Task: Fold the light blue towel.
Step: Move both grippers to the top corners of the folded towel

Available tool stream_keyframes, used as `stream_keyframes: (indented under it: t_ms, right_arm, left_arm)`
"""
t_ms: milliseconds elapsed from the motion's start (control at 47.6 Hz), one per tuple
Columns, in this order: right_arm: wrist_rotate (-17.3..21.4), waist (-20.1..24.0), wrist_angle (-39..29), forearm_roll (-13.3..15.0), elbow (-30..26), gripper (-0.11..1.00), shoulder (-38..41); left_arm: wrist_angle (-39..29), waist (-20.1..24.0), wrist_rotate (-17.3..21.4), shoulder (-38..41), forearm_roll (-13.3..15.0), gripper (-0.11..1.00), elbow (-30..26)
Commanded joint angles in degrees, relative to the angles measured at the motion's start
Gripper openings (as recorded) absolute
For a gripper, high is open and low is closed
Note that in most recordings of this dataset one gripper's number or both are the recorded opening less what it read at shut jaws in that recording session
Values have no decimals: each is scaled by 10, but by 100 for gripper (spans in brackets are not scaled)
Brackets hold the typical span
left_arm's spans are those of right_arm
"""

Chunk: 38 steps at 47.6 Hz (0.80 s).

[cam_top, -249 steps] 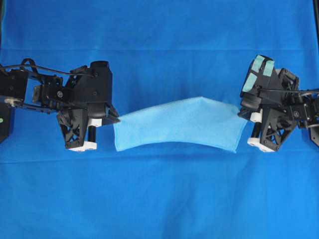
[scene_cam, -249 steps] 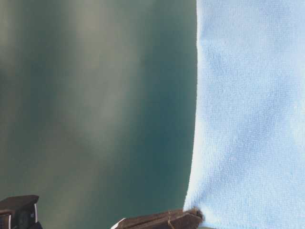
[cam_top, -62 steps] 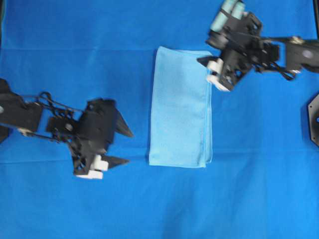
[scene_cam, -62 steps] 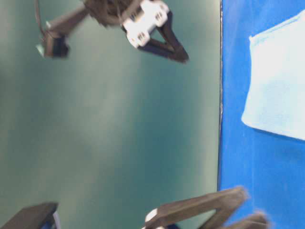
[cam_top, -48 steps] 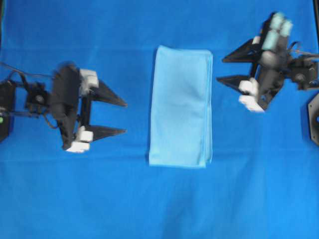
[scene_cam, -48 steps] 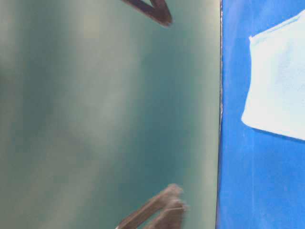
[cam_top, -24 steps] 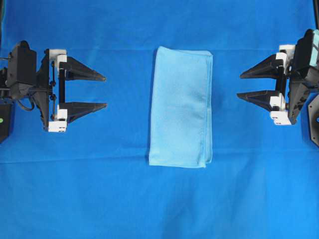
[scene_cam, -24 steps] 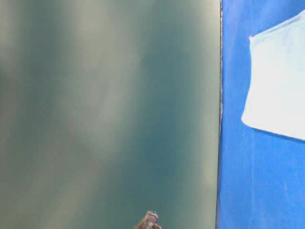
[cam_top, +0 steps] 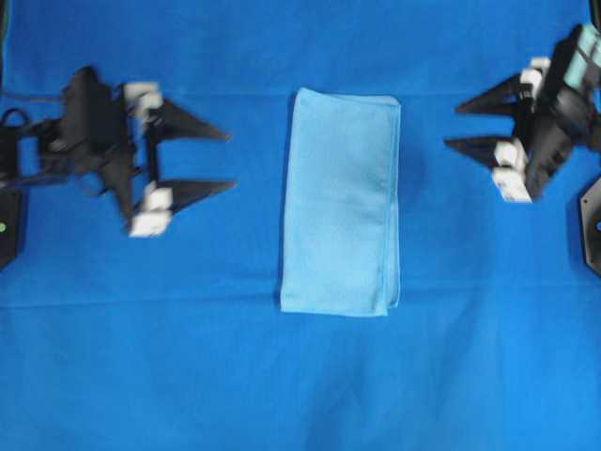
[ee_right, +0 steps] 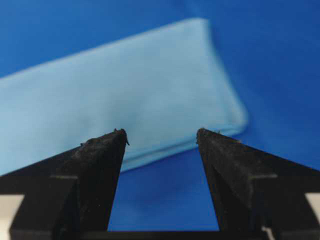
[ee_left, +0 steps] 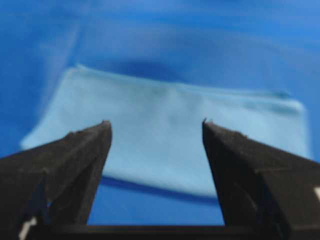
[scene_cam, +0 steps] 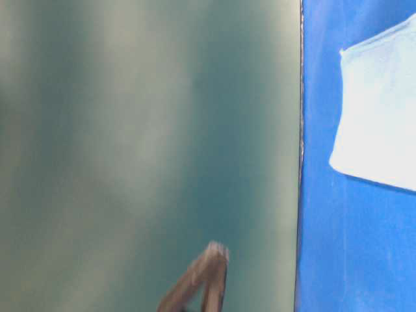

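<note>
The light blue towel (cam_top: pixel 341 202) lies folded into a tall narrow rectangle in the middle of the table, flat, with layered edges at its right side and lower right corner. It also shows in the left wrist view as the towel (ee_left: pixel 165 145), in the right wrist view as the towel (ee_right: pixel 115 95) and at table level as the towel (scene_cam: pixel 380 117). My left gripper (cam_top: pixel 227 160) is open and empty, well to the towel's left, pointing at it. My right gripper (cam_top: pixel 451 125) is open and empty, off to the towel's right.
A darker royal-blue covering (cam_top: pixel 300 376) spans the whole table. A black arm base (cam_top: pixel 592 221) sits at the right edge and another dark part (cam_top: pixel 7 230) at the left edge. A blurred dark fingertip (scene_cam: pixel 201 279) pokes up at table level.
Earlier both grippers held the towel stretched between them; it now lies folded and released. In the last half second the left gripper slid right toward the towel and the right gripper tilted upward.
</note>
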State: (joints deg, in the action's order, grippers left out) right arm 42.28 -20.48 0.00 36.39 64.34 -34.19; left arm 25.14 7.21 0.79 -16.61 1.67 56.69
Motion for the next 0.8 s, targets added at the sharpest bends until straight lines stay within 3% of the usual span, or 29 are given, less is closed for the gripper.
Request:
stream_keyframes:
  t_ms: [0, 315, 525, 777]
  right_arm:
    - [-1, -29, 4, 11, -24, 62, 33]
    - [-1, -66, 4, 59, -119, 62, 207]
    - [-1, -81, -9, 67, -165, 62, 304]
    - [-1, -83, 0, 66, -190, 61, 362]
  left_arm:
    - [-6, 24, 2, 42, 0, 70, -50]
    - [-28, 113, -2, 185, 0, 70, -132]
    - [-28, 131, -4, 257, 0, 70, -171]
    - [-6, 152, -4, 323, 0, 70, -196]
